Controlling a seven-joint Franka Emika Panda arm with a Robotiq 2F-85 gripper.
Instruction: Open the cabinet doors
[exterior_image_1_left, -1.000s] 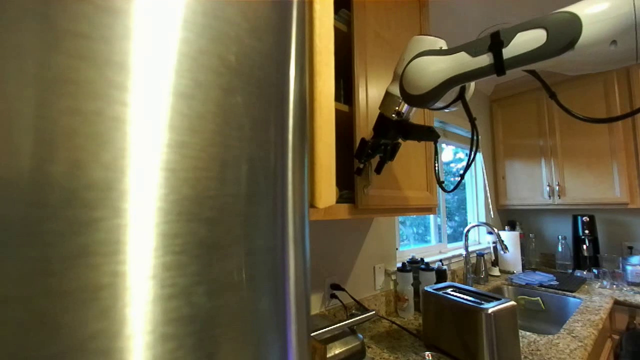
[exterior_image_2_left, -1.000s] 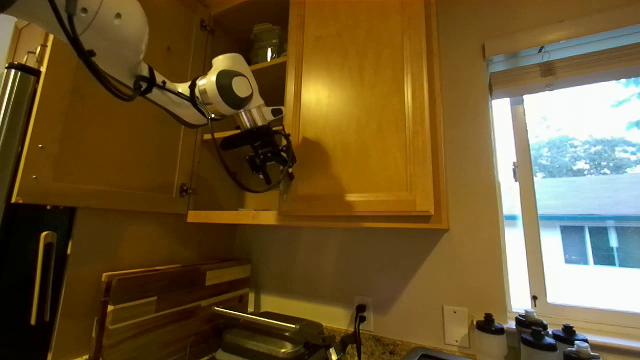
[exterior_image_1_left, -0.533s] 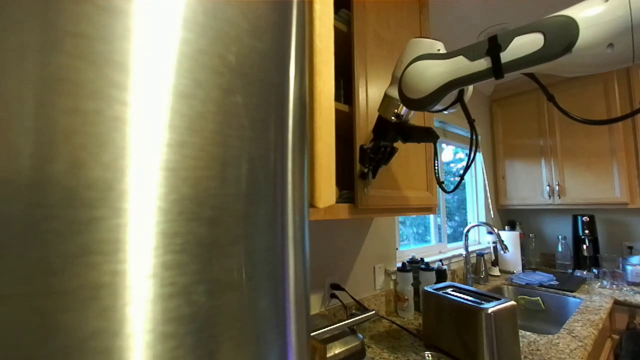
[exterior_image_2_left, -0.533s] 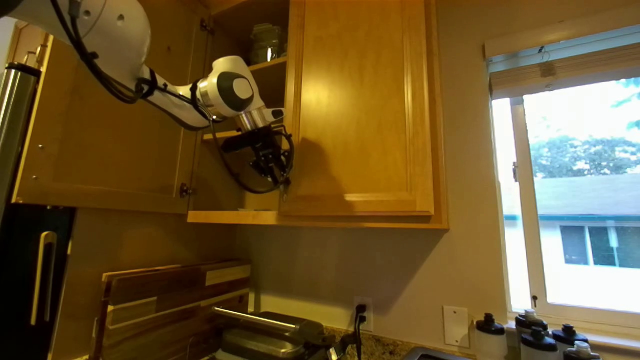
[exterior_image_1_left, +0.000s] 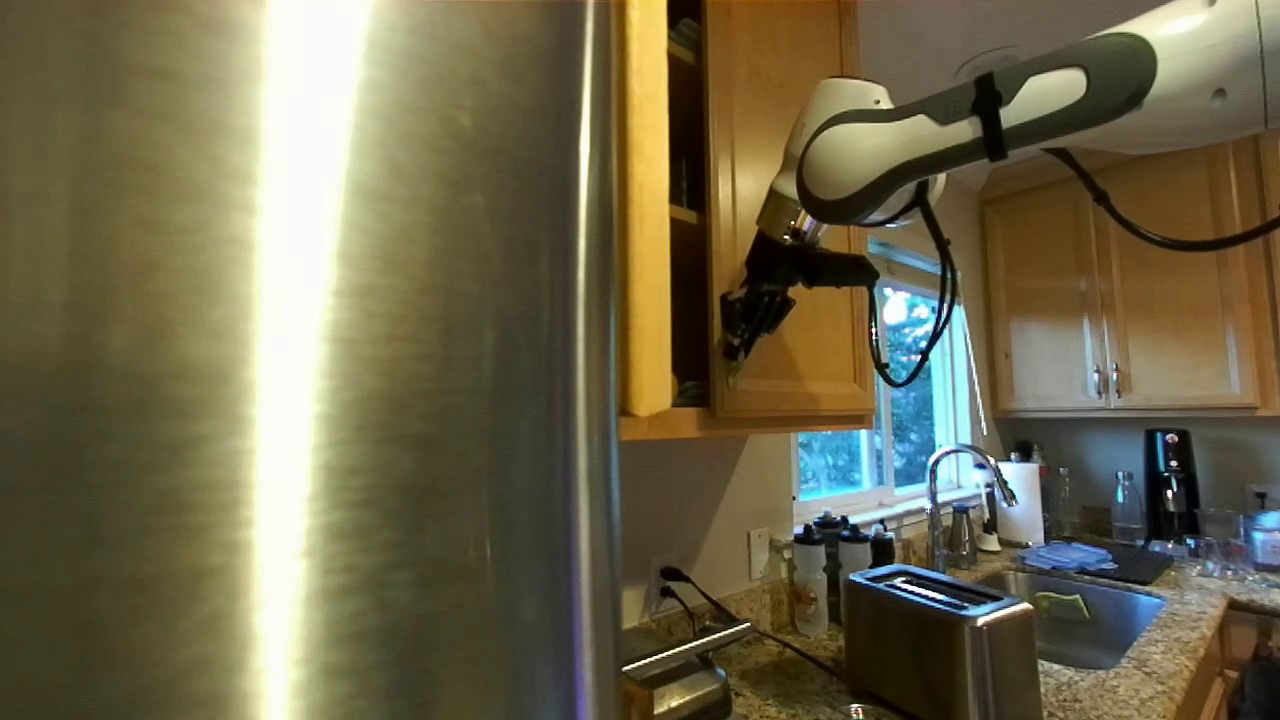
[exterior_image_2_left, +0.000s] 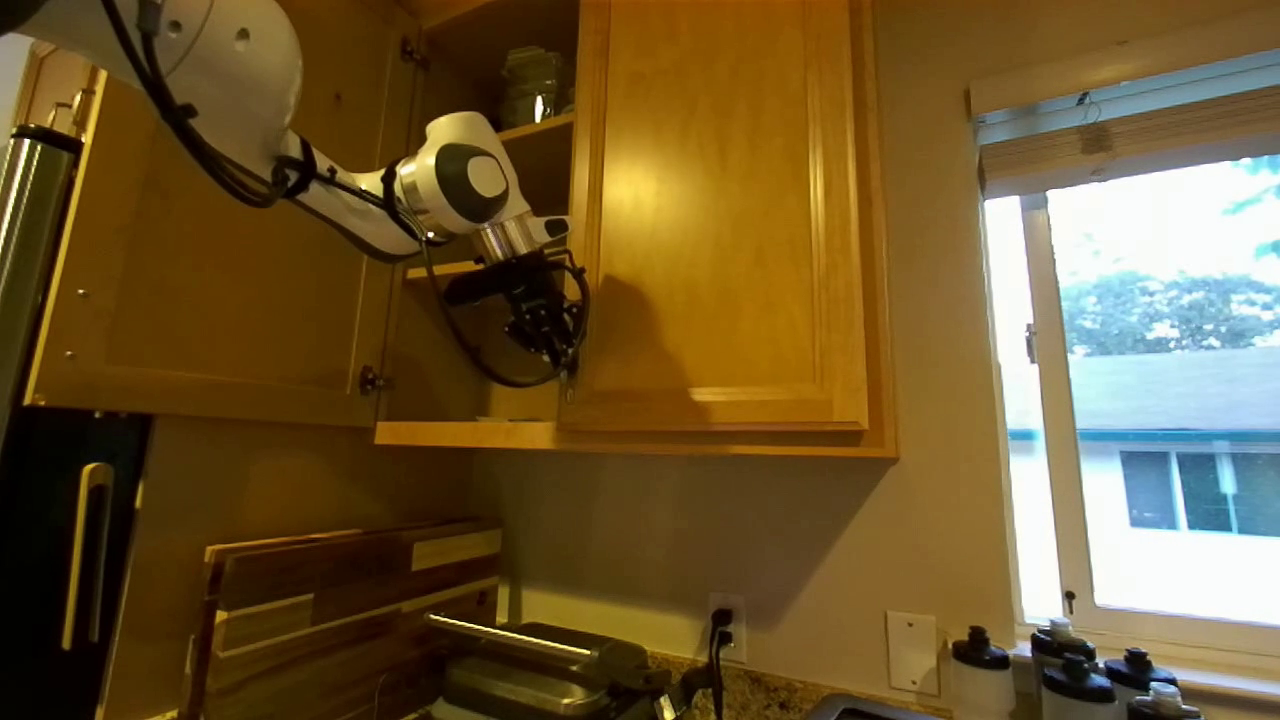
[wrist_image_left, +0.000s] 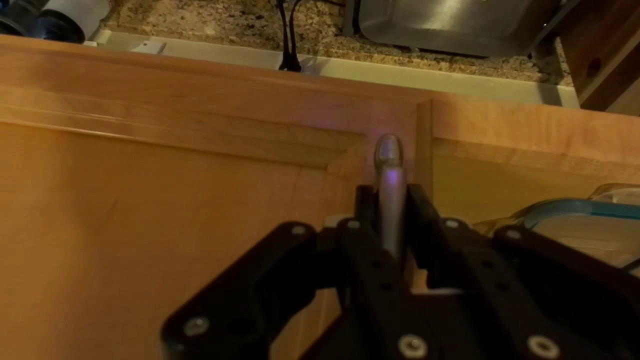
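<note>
Of the two honey-oak cabinet doors, the left door (exterior_image_2_left: 230, 270) is swung wide in an exterior view, and its edge (exterior_image_1_left: 648, 200) shows beside the fridge. The right door (exterior_image_2_left: 720, 230) lies flat against the cabinet frame. My gripper (wrist_image_left: 391, 202) is at this door's lower inner corner, shut on its slim metal handle (wrist_image_left: 388, 150). One finger stands on each side of the bar, whose lower end sticks out past the fingertips. In both exterior views the gripper (exterior_image_1_left: 738, 348) points down at the door, hiding most of the handle.
A stainless fridge (exterior_image_1_left: 430, 300) fills much of an exterior view. Shelves between the doors hold glass containers (exterior_image_2_left: 530, 85). Below stand a toaster (exterior_image_1_left: 940, 640), a grill press (exterior_image_2_left: 540, 670), wooden boards (exterior_image_2_left: 350, 600) and several bottles (exterior_image_2_left: 1075, 680). A window (exterior_image_2_left: 1150, 400) is beyond.
The gripper's fingers have come together around the right door's handle. The arm has dropped slightly. Neither door has visibly moved.
</note>
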